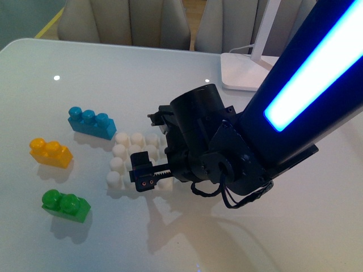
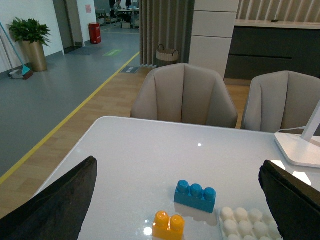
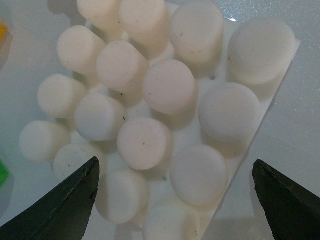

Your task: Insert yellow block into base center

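The yellow block [image 1: 50, 152] lies alone on the white table, left of the base [image 1: 115, 181], with its two studs up. My right gripper [image 1: 152, 150] hangs open directly over the base, and its arm hides the base's right part. In the right wrist view the studded base [image 3: 187, 131] fills the picture between the open right gripper's [image 3: 175, 205] dark fingertips [image 3: 65, 200]. The left gripper [image 2: 172, 210] is open with nothing in it, raised above the table. It looks out over the yellow block [image 2: 168, 225] and the base [image 2: 245, 222]. It does not show in the front view.
A blue three-stud brick [image 1: 91, 123] sits just behind the base's left corner. A green two-stud brick [image 1: 65, 205] lies near the front left. The white lamp foot [image 1: 244, 71] stands at the back right, and chairs [image 2: 184, 95] line the far edge.
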